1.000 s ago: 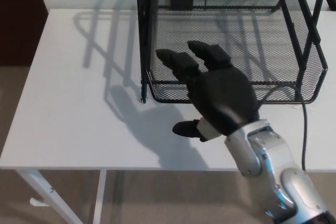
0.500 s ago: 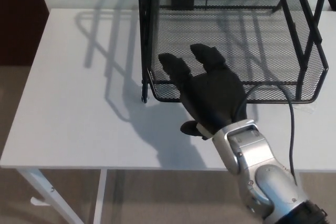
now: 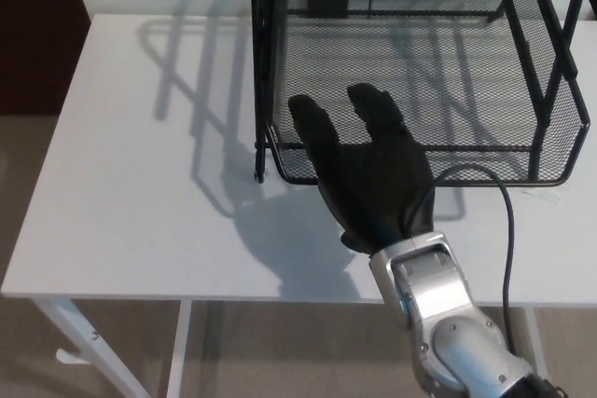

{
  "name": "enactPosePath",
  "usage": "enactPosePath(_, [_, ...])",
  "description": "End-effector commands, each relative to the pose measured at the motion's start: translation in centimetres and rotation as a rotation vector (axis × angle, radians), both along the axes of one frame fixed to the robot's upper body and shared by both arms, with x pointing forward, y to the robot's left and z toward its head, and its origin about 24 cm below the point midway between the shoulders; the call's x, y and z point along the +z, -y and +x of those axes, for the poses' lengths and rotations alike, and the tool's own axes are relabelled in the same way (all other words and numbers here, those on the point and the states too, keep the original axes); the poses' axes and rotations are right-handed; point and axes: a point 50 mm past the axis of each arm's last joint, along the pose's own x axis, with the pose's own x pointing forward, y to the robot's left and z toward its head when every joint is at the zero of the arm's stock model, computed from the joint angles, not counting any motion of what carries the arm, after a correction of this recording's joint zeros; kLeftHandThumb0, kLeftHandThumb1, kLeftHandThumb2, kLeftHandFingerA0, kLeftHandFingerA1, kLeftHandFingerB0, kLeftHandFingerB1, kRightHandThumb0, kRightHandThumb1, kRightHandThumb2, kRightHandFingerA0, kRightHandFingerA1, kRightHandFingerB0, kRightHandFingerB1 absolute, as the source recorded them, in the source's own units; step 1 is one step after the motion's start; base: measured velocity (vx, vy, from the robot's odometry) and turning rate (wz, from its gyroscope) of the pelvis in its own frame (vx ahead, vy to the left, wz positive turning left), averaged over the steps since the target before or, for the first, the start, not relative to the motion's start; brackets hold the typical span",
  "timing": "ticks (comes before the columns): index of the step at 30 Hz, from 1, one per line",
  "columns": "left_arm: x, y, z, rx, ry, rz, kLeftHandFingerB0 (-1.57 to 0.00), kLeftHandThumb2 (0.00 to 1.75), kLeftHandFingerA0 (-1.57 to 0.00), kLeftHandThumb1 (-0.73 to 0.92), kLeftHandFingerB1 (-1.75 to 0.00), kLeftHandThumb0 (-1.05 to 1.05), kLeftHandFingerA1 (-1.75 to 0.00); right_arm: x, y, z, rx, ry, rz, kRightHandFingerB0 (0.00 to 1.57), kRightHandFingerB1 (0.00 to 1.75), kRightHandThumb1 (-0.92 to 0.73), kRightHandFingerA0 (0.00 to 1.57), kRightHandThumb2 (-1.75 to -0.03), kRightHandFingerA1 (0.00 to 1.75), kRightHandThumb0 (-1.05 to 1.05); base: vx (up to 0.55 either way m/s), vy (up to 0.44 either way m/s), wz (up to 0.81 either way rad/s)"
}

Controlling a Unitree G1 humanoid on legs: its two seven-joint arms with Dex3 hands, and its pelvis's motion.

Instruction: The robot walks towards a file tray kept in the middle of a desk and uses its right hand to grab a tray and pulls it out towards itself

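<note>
A black wire-mesh file tray (image 3: pixel 485 151) sits low in a black rack (image 3: pixel 262 62) on the white desk (image 3: pixel 140 193). My right hand (image 3: pixel 368 174) lies over the tray's front rim near its left corner. Its two fingers (image 3: pixel 312 123) are spread and stretched forward over the mesh floor, pointing away from me. The thumb is mostly hidden beneath the palm, in front of the rim. I cannot see the fingers curled around the wire. My left hand does not show.
A black cable (image 3: pixel 508 230) loops from my right wrist across the desk's front right. The rack's upright bars (image 3: pixel 550 53) rise on both sides of the tray. The desk's front edge (image 3: pixel 187 297) is close below my wrist, with floor beyond.
My right forearm has swung in under the hand, so the fingers now point straight into the tray. The thumb has slipped under the palm. The view shifted slightly.
</note>
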Motion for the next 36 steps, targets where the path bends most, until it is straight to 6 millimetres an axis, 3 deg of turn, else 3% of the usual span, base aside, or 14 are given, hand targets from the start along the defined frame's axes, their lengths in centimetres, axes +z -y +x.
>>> enactPosePath(1, [0.3, -0.2, 0.0, -0.060, -0.003, 0.010, -0.35, 0.59, -0.50, 0.67, -0.36, -0.49, -0.42, -1.7, 1.8, -0.4, -0.103, -0.031, 0.000, 0.00, 0.48, 0.01, 0.03, -0.70, 0.53, -0.29, 0.00, 0.000, 0.00])
enactPosePath(15, [0.2, -0.4, 0.0, -0.077, -0.012, 0.017, -0.37, 0.59, -0.50, 0.67, -0.37, -0.49, -0.42, -2.7, 2.0, -2.5, -0.129, -0.080, 0.077, 0.22, 0.29, -0.35, 0.10, -0.52, 0.36, -0.61, 0.00, 0.000, 0.00])
enactPosePath(17, [0.2, -0.3, 0.0, -0.074, -0.011, 0.009, -0.37, 0.59, -0.50, 0.66, -0.37, -0.47, -0.42, -2.1, 1.6, -3.2, -0.113, -0.075, 0.092, 0.20, 0.29, -0.34, 0.10, -0.52, 0.37, -0.60, 0.00, 0.000, 0.00])
enactPosePath(18, [0.3, -0.3, -0.1, -0.069, -0.012, 0.002, -0.36, 0.60, -0.48, 0.66, -0.37, -0.47, -0.42, -1.8, 1.4, -3.6, -0.098, -0.073, 0.102, 0.00, 0.48, -0.01, 0.04, -0.70, 0.54, -0.28, 0.00, 0.000, 0.00])
enactPosePath(20, [0.4, -0.2, -0.1, -0.069, -0.015, 0.002, -0.36, 0.60, -0.48, 0.66, -0.37, -0.47, -0.42, -1.3, 1.2, -4.1, -0.071, -0.062, 0.130, 0.20, 0.30, -0.32, 0.09, -0.51, 0.39, -0.59, 0.00, 0.000, 0.00])
enactPosePath(22, [0.4, -0.3, -0.3, -0.074, -0.024, 0.007, -0.36, 0.60, -0.48, 0.67, -0.37, -0.46, -0.42, -0.7, 0.9, -4.9, -0.045, -0.060, 0.155, 0.00, 0.49, 0.01, 0.05, -0.70, 0.55, -0.30, 0.00, 0.000, 0.00])
enactPosePath(23, [0.3, -0.3, -0.3, -0.080, -0.027, 0.012, -0.36, 0.60, -0.48, 0.67, -0.37, -0.47, -0.42, -0.3, 0.7, -5.3, -0.030, -0.047, 0.169, 0.13, 0.31, -0.29, 0.07, -0.59, 0.41, -0.69, 0.00, 0.000, 0.00])
enactPosePath(25, [0.1, -0.4, -0.4, -0.080, -0.034, 0.019, -0.37, 0.60, -0.48, 0.67, -0.37, -0.47, -0.41, 0.4, 0.2, -6.1, -0.009, -0.017, 0.168, 0.00, 0.48, 0.00, 0.05, -0.71, 0.55, -0.32, 0.00, 0.000, 0.00])
enactPosePath(26, [0.2, -0.4, -0.4, -0.082, -0.035, 0.018, -0.37, 0.60, -0.48, 0.67, -0.37, -0.47, -0.41, 0.9, 0.0, -6.6, 0.009, -0.003, 0.181, 0.14, 0.40, -0.32, 0.03, -0.73, 0.42, -0.55, 0.00, 0.000, 0.00])
enactPosePath(28, [0.3, -0.4, -0.4, -0.088, -0.034, 0.020, -0.37, 0.60, -0.48, 0.67, -0.37, -0.47, -0.41, 1.5, -0.3, -7.1, 0.034, 0.011, 0.205, 0.22, 0.30, -0.35, 0.06, -0.52, 0.44, -0.66, 0.00, 0.000, 0.00])
enactPosePath(30, [0.3, -0.5, -0.4, -0.087, -0.035, 0.021, -0.37, 0.60, -0.49, 0.67, -0.37, -0.47, -0.41, 2.1, -0.6, -7.7, 0.056, 0.026, 0.217, 0.18, 0.32, -0.34, 0.07, -0.52, 0.45, -0.67, 0.00, 0.000, 0.00])
enactPosePath(31, [0.3, -0.6, -0.4, -0.084, -0.036, 0.017, -0.37, 0.59, -0.49, 0.67, -0.37, -0.48, -0.41, 2.2, -0.7, -7.9, 0.063, 0.025, 0.225, 0.00, 0.50, 0.01, 0.06, -0.70, 0.55, -0.31, 0.00, 0.000, 0.00])
enactPosePath(32, [0.3, -0.6, -0.5, -0.082, -0.038, 0.016, -0.36, 0.59, -0.49, 0.67, -0.37, -0.47, -0.41, 2.1, -0.8, -8.3, 0.070, 0.025, 0.231, 0.20, 0.33, -0.33, 0.07, -0.51, 0.47, -0.66, 0.00, 0.000, 0.00])
enactPosePath(36, [0.3, -0.6, -0.8, -0.083, -0.045, 0.014, -0.36, 0.59, -0.49, 0.68, -0.36, -0.47, -0.41, 1.5, -0.7, -9.2, 0.071, -0.014, 0.229, 0.20, 0.30, -0.36, 0.09, -0.52, 0.43, -0.67, 0.00, 0.000, 0.00])
